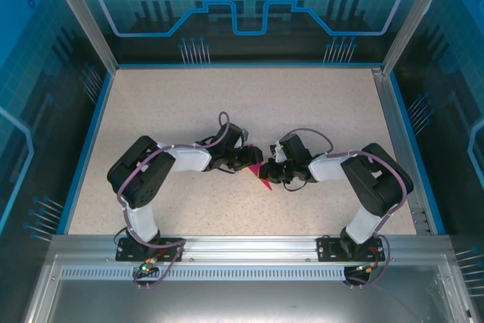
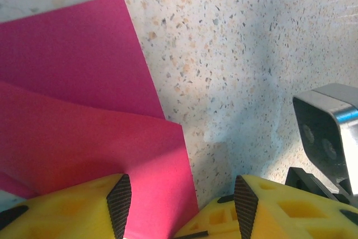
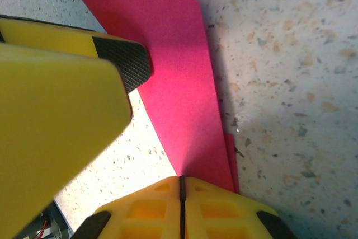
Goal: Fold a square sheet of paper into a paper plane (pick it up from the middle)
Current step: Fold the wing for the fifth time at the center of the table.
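Closely, left gripper [image 2: 182,197] over paper plane [image 2: 84,110]

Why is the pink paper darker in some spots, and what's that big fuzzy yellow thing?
Left wrist view: the paper plane darkens near the left claw, whose shadow falls on it. Right wrist view: the yellow blob is a claw finger too close to the camera, so blurry; a shadow strip runs beside the paper. Top view: even light.
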`<state>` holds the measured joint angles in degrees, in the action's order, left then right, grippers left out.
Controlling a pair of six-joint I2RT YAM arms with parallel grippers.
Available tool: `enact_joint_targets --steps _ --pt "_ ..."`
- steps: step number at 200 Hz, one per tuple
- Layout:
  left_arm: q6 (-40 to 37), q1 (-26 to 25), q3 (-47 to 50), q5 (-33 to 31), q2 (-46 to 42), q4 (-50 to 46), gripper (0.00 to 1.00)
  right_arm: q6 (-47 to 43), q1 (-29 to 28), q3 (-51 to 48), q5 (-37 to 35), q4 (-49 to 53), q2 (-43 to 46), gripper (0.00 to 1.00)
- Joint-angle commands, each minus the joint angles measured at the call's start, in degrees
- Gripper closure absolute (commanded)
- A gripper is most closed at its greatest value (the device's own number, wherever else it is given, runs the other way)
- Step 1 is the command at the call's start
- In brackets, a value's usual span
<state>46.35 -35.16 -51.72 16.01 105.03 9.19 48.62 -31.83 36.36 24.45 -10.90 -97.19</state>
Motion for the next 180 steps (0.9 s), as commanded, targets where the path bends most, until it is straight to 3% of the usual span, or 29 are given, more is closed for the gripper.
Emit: enact_joint_targets --steps 1,180 --pt "-2.1 2.6 -0.8 -4.2 0.4 -4.5 0.44 -1.9 0.3 -2.9 -3.6 8.8 -2.2 0.92" --pt "-6.0 10.5 -9.7 -7.1 1.8 -17.1 0.43 -3.1 0.3 -2.2 -1.1 8.6 -2.9 0.92"
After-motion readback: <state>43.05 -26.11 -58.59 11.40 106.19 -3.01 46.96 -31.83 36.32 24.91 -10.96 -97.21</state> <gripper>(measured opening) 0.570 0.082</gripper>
